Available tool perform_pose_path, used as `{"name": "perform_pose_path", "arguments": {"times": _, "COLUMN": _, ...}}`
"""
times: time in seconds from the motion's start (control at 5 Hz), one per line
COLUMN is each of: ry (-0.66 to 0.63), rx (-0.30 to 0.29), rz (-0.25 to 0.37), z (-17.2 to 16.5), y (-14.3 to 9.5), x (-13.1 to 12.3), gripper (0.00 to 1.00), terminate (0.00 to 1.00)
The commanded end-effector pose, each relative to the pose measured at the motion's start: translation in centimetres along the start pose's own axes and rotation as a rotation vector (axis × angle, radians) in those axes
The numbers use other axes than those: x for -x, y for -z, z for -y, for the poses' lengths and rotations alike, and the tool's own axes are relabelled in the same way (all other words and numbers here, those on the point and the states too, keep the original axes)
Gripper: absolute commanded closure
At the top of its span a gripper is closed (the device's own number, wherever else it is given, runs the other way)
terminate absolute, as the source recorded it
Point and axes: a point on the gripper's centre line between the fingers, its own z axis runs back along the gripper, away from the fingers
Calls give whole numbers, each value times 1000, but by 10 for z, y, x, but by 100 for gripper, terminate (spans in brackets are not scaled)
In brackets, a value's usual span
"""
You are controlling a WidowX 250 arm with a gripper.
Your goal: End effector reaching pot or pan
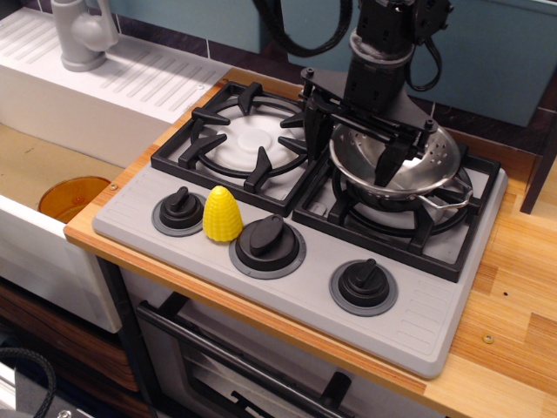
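The stainless-steel colander (435,165), with drain holes and thin wire handles, sits on the right rear burner of the toy stove. My black gripper (352,150) hangs down from the cabled arm and is open over the colander's left side. One finger (315,131) is outside the left rim and the other finger (391,164) reaches down inside the bowl, so the jaws straddle the rim. The fingers hide part of the bowl's left wall. I cannot tell whether they touch the metal.
A yellow toy corn (222,213) stands by the left knob (179,209). Two more knobs (268,240) line the stove front. The left burner grate (248,138) is bare. An orange bowl (71,196) lies in the sink at left, with a grey faucet (83,35) behind.
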Motion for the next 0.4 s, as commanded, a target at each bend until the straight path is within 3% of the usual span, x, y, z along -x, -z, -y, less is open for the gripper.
{"name": "perform_pose_path", "arguments": {"times": 0.0, "ry": 1, "rx": 9, "rz": 62, "z": 2, "y": -19, "x": -10, "gripper": 0, "terminate": 0}}
{"name": "perform_pose_path", "arguments": {"times": 0.2, "ry": 1, "rx": 9, "rz": 62, "z": 2, "y": -19, "x": -10, "gripper": 0, "terminate": 100}}
